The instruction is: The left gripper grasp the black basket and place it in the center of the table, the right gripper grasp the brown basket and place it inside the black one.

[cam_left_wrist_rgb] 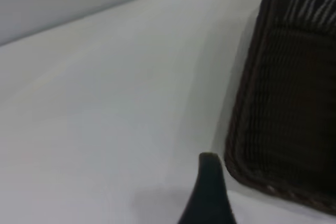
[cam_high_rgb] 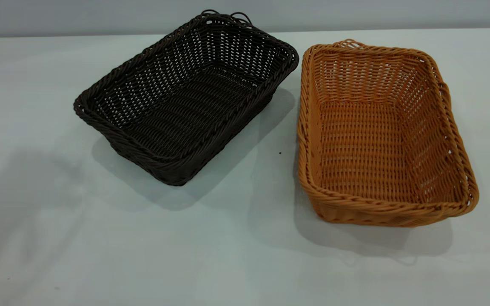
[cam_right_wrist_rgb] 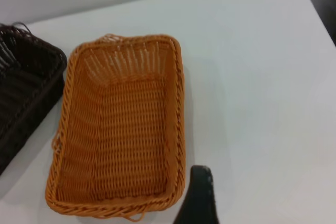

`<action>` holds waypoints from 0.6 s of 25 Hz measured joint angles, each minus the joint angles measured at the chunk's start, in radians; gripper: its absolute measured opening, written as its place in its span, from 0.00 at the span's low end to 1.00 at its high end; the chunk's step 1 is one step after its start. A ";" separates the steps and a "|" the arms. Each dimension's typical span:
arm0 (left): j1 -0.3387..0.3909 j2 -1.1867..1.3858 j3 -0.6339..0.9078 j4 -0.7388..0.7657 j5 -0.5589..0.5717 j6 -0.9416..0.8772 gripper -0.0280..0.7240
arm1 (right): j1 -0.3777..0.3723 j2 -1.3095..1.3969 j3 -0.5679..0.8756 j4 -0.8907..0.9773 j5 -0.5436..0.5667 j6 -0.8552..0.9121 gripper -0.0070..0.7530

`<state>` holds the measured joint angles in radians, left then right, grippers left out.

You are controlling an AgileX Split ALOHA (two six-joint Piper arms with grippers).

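The black basket (cam_high_rgb: 185, 97) sits at an angle on the white table (cam_high_rgb: 100, 246), left of centre and toward the back. The brown basket (cam_high_rgb: 381, 136) sits to its right, close beside it but apart. Both are empty. Neither gripper shows in the exterior view. My left gripper (cam_left_wrist_rgb: 262, 182) hovers off a corner of the black basket (cam_left_wrist_rgb: 294, 103); only one dark finger (cam_left_wrist_rgb: 209, 192) shows, with nothing between the jaws. My right gripper (cam_right_wrist_rgb: 262, 187) hovers beside the near short end of the brown basket (cam_right_wrist_rgb: 121, 129); one finger (cam_right_wrist_rgb: 198, 198) shows, and it holds nothing.
The wall runs behind the table's far edge (cam_high_rgb: 58, 36). The table's right edge (cam_right_wrist_rgb: 315, 3) shows in the right wrist view. Bare tabletop lies in front of both baskets and to the far left.
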<state>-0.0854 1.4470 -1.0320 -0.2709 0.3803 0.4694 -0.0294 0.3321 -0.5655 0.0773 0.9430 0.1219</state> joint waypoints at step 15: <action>-0.111 0.788 -0.590 0.001 0.003 0.127 0.76 | 0.000 0.532 -0.001 0.116 -0.169 0.012 0.75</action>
<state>-0.1961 2.2353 -1.6224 -0.2702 0.3834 0.5966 -0.0294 0.8645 -0.5666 0.1936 0.7744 0.1338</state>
